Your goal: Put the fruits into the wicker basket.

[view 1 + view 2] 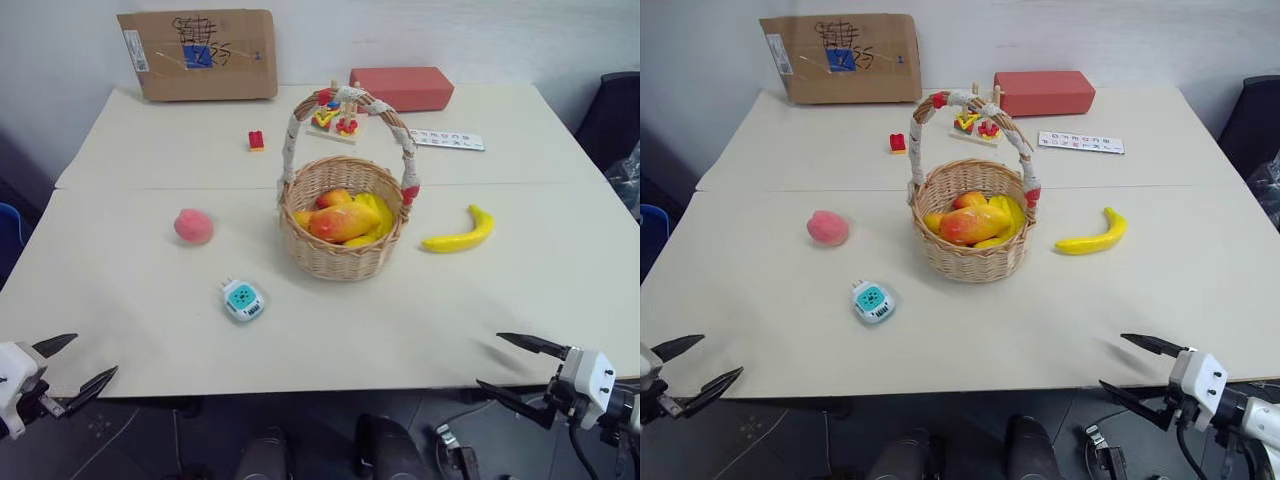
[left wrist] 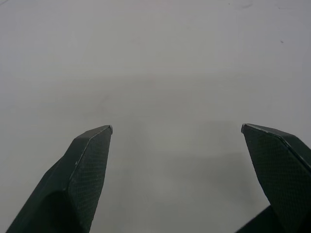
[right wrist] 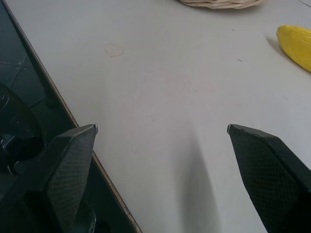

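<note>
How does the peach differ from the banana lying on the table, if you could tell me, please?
The peach is round and pink-red; the banana is long, curved and yellow. The peach lies on the robot's left of the basket, the banana on its right. The peach sits a little farther from the basket than the banana does. Both are toy fruits that lie on the table outside the basket, untouched by either claw.

near strip: bare worktop [image 1: 420,330] along the near edge, open to both grippers | centre: wicker basket [image 1: 342,232], tall arched handle across its mouth | left of basket: peach [image 1: 194,226] and teal gadget [image 1: 243,299], well apart | right of basket: banana [image 1: 459,233], bare worktop around | far edge: cardboard [image 1: 198,54], red box [image 1: 401,88]
</note>
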